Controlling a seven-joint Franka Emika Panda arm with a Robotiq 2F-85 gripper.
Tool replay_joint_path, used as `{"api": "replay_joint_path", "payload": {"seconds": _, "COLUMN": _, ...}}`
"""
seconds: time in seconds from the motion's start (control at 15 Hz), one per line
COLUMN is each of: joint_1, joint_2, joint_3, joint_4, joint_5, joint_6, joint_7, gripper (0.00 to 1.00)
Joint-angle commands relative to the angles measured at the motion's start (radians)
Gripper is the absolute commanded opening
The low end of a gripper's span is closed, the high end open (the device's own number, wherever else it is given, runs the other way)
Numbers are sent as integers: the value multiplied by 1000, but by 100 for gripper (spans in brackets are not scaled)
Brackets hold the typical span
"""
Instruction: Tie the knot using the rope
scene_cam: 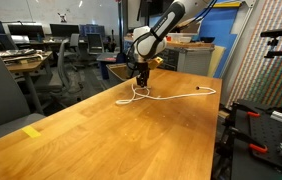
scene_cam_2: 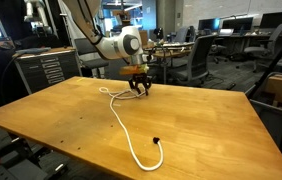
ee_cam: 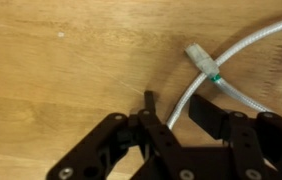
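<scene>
Two strands show in the wrist view, so picking the right one is the whole game here. The long thin white rope (ee_cam: 264, 33) curves in from the far right and runs down between the fingers of the black two-fingered end effector (ee_cam: 176, 108); the banded rope end (ee_cam: 206, 65) lies across that strand. The jaws look partly apart with a bit of wood showing beside the strand, so my read is it's straddling the cord, not pinching it yet.

In both exterior views the rope (scene_cam: 176, 97) (scene_cam_2: 118, 115) lies flat on the light wooden desk (scene_cam: 81, 140); there's a small loop bunched under the end effector at the far side, and a long tail trails away to its dark tip (scene_cam_2: 157, 141).

My tips for doing this step well:
- Get low and square, then close on just the one strand; grabbing the banded end too would probably jam the loop.
- Grip close to the free end so there's less floppy cord to steer.
- Lift only a little and move slowly; cord this limp will likely drag the loop along and undo it.
- Watch that the tail doesn't slide off the desk edge.
</scene>
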Motion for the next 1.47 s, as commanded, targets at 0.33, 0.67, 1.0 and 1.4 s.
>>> {"api": "replay_joint_path", "payload": {"seconds": 0.33, "joint_1": -64, "joint_2": 72, "joint_3": 30, "joint_4": 156, "joint_5": 113, "joint_6": -203, "joint_7": 14, "gripper": 1}}
{"api": "replay_joint_path", "payload": {"seconds": 0.67, "joint_1": -90, "joint_2": 99, "joint_3": 12, "joint_4": 210, "joint_5": 146, "joint_6": -251, "joint_7": 43, "gripper": 3}}
{"api": "replay_joint_path", "payload": {"seconds": 1.0, "joint_1": -114, "joint_2": 98, "joint_3": -6, "joint_4": 210, "joint_5": 136, "joint_6": -247, "joint_7": 58, "gripper": 3}}
{"api": "replay_joint_path", "payload": {"seconds": 1.4, "joint_1": -127, "joint_2": 59, "joint_3": -1, "joint_4": 174, "joint_5": 137, "joint_6": -256, "joint_7": 52, "gripper": 1}}
